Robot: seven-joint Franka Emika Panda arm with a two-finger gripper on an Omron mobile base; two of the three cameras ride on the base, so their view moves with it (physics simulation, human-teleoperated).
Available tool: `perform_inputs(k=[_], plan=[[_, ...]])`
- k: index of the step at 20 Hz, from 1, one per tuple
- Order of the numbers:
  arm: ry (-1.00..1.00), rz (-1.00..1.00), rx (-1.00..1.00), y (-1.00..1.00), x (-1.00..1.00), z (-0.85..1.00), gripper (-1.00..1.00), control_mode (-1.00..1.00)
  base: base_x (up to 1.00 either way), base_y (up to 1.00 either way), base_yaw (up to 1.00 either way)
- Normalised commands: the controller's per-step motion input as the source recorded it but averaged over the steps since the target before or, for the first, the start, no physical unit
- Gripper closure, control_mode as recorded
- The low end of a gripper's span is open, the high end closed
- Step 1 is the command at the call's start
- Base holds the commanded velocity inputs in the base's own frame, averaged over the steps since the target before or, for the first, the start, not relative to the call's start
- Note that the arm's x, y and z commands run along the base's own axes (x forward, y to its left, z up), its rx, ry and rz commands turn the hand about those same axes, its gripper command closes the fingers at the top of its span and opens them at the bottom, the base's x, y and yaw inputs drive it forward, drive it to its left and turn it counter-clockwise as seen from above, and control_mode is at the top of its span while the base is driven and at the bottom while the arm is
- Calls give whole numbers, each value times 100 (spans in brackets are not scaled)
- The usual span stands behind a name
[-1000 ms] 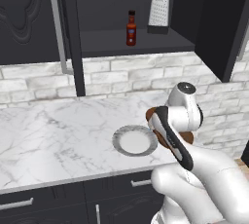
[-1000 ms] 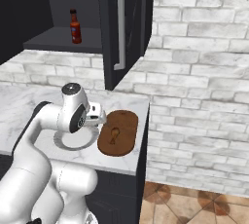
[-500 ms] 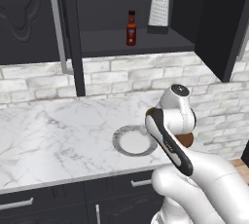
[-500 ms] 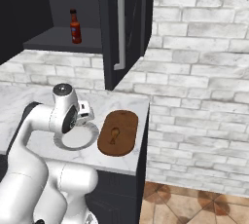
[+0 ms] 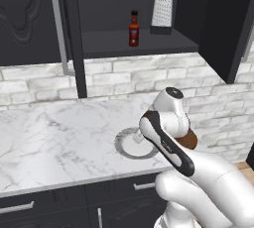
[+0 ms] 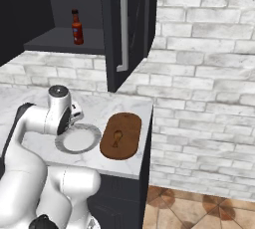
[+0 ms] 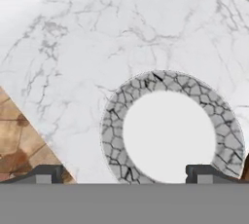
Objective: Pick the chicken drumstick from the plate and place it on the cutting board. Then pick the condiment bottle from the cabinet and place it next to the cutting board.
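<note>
Marble countertop [image 5: 54, 138] under dark cabinet [image 5: 218, 28]. Plate [image 7: 168, 133] seen bare below the end effector [image 7: 124, 172], whose fingers are spread wide with nothing between them. Chicken drumstick [image 6: 117, 137] already laid on the cutting board [image 6: 121, 135], right of the plate. Condiment bottle [image 5: 133, 28] upright on the shelf, left of the grater [image 5: 162, 14]. Risks judged: bottle tipped by an off-centre approach; open door [image 5: 69, 33] clipped during the reach upward; drumstick nudged at placement.
</note>
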Motion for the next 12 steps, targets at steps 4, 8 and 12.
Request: perform_inputs(k=[4,8,12], plan=[[0,27,0,51,0,0,-100,-100,0,0,0],[-2,23,0,42,0,2,-100,-100,0,0,0],[-4,19,2,24,0,11,-100,-100,0,0,0]])
